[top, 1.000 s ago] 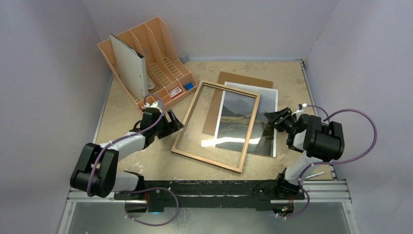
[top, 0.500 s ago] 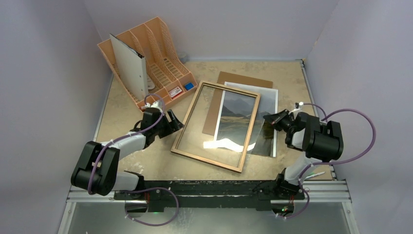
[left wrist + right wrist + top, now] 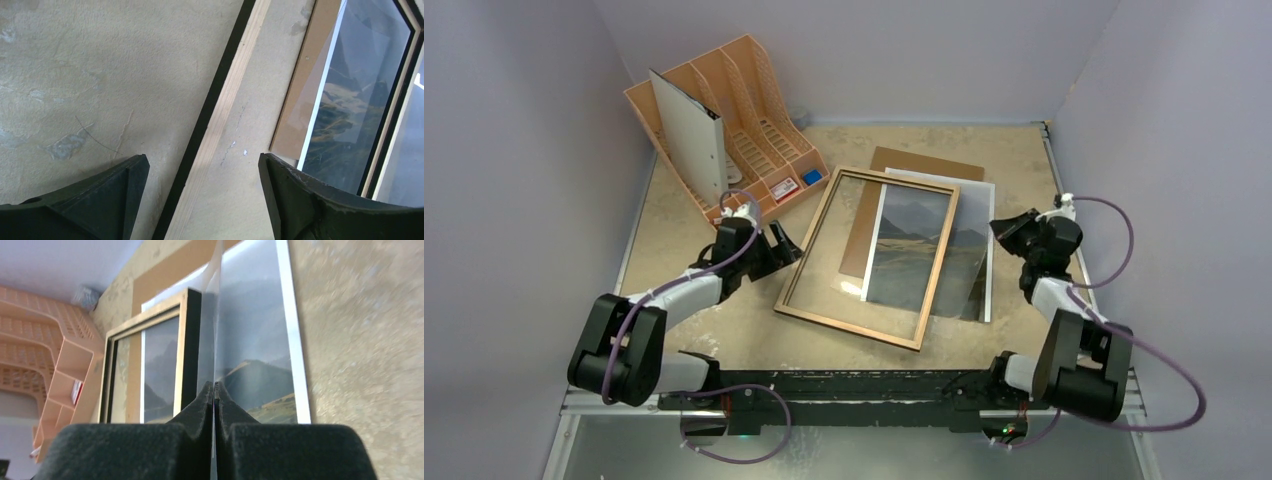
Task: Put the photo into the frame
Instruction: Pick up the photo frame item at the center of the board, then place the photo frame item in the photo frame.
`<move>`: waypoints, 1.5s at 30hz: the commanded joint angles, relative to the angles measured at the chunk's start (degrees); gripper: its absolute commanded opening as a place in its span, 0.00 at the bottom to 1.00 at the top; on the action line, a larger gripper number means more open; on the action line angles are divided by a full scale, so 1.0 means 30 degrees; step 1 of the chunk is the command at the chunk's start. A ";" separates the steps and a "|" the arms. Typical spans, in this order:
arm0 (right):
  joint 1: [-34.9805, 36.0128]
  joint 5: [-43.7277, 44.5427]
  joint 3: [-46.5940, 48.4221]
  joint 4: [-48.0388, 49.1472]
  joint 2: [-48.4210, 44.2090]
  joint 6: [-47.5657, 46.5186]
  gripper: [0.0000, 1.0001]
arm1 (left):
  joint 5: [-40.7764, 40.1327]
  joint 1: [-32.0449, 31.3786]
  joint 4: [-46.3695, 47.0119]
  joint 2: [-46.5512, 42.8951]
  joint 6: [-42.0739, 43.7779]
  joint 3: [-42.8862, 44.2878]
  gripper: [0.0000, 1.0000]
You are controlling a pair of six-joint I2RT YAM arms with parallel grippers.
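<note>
Photo (image 3: 280,340) lies flat below right gripper (image 3: 214,386) — pinching a clear sheet (image 3: 210,325).

1. From above and behind the arm bases, we look down from afar on the whole beige mottled table (image 3: 684,210).
2. From the left wrist, we look steeply down, close over the light-wood, black-edged picture frame (image 3: 220,125).
3. From the right wrist, we skim low across the table, a thin clear sheet (image 3: 218,315) edge-on before the lens. All views share the frame and the glossy mountain photo (image 3: 260,370).
</note>
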 commanded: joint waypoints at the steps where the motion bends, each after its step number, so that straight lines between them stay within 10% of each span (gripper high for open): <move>1: -0.0035 0.3645 0.2222 -0.4300 -0.2857 -0.1675 0.00 | 0.0150 -0.0141 -0.0328 -0.0688 -0.0053 0.1025 0.86; 28: -0.0035 0.7520 1.4664 -1.3379 -0.5305 -0.3644 0.00 | -0.1706 -0.0113 -0.2402 0.0543 0.0219 0.2193 0.85; 45: 0.0962 -0.0334 1.7476 -1.4686 -0.4502 -0.0371 0.00 | -0.0473 -0.0164 -0.0938 0.1569 0.0117 0.1110 0.76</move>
